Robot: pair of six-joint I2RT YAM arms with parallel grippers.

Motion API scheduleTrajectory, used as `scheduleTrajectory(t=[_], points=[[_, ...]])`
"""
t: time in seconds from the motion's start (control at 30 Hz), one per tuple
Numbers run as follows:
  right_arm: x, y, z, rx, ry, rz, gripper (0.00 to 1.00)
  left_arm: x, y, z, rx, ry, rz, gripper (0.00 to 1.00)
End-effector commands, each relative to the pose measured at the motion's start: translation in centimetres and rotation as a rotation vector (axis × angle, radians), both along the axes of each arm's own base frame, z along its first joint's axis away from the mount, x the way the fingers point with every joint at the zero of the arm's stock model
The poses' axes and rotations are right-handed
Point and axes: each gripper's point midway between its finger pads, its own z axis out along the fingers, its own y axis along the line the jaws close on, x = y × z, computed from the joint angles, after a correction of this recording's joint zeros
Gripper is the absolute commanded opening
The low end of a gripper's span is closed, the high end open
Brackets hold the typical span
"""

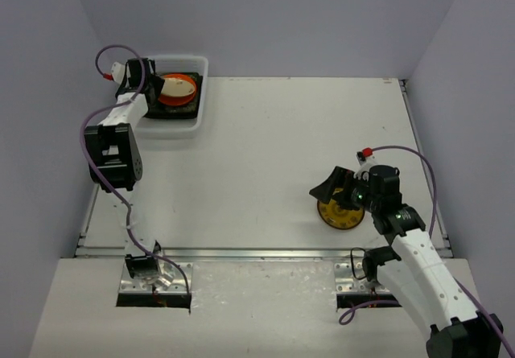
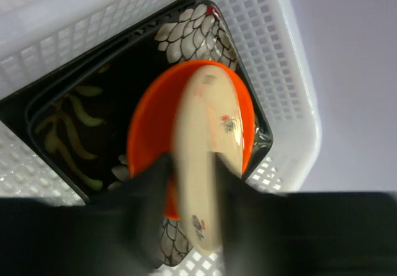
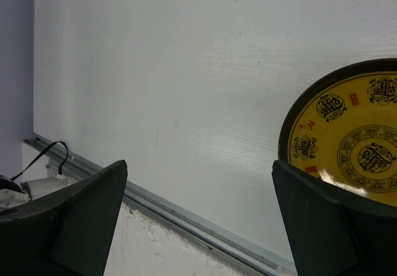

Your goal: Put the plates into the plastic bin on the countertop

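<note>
First, front rail (image 1: 265, 253): metal strip along the near edge of the countertop (image 1: 265, 133), with both arm bases just in front of it.
Right gripper (image 3: 198, 167): low over the near right part of the countertop; its 2 fingers (image 3: 80, 220) spread wide apart, nothing between them.
Yellow-patterned plate (image 3: 353, 146): round, dark rim, black motifs; lies flat on the countertop just beside the right gripper, 1 finger overlapping its edge in the wrist view; contact cannot be told.
Plastic bin (image 2: 279, 59): white, perforated walls, at the far left corner of the countertop, well apart from the yellow-patterned plate.
Dark square plates (image 2: 74, 121): stacked flat in the plastic bin, at least 2 rims showing; white floral print on the top one.
Orange plate (image 2: 152, 133): round, resting on the dark square plates.
Cream plate (image 2: 205, 121): stands on edge, tilted over the orange plate, blurred.
Left gripper (image 1: 149, 80): inside the plastic bin, 1 finger on each side of the cream plate; whether they clamp it cannot be told.
</note>
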Motion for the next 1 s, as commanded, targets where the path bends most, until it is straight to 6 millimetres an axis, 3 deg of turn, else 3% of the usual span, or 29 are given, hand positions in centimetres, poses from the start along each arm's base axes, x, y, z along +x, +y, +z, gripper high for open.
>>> scheduleTrajectory(t=[0.0,0.13,0.27,0.4,0.43,0.47,0.5,0.6,0.7,0.77,0.83,0.97], points=[[0.6,-0.4,1.7,-0.037,-0.053,0.003,0.99,1.6,0.7,4.6,0.004,-0.098,0.0,0.63],[0.6,-0.6,1.3,-0.053,-0.048,0.004,0.99,1.4,0.3,4.8,-0.004,-0.07,-0.015,0.78],[0.7,-1.4,0.5,-0.105,-0.02,-0.013,0.99,0.7,0.3,5.7,0.03,0.01,-0.046,1.0],[0.8,-2.3,0.2,-0.163,0.009,-0.036,0.99,-0.6,-0.9,5.1,0.016,0.075,-0.152,1.0],[0.9,-2.6,0.2,-0.174,0.008,-0.05,0.99,-0.6,-1.2,5.5,0.017,0.063,-0.163,1.0],[1.1,-3.2,0.6,-0.2,0.009,-0.077,0.99,-1.6,-3.1,8.1,0.02,0.004,-0.242,1.0],[1.1,-3.2,0.7,-0.2,0.005,-0.078,0.99,-2.4,-4.0,5.8,-0.002,0.051,-0.293,1.0],[1.4,-4.5,2.4,-0.255,-0.036,-0.128,0.99,-5.9,-14.6,8.6,0.043,-0.084,-0.609,1.0],[1.3,-5.4,4.1,-0.292,-0.064,-0.156,0.99,-10.7,-23.0,8.1,0.077,-0.092,-0.805,1.0],[0.9,-6.1,6.1,-0.305,-0.107,-0.183,0.99,-15.1,-30.2,8.1,0.029,-0.174,-0.972,1.0],[0.6,-6.2,7.6,-0.293,-0.153,-0.193,0.99,-19.1,-36.0,5.6,-0.051,-0.211,-1.099,1.0],[-0.1,-5.9,9.8,-0.273,-0.191,-0.172,0.99,-24.3,-44.5,0.4,-0.117,-0.139,-1.348,1.0]])
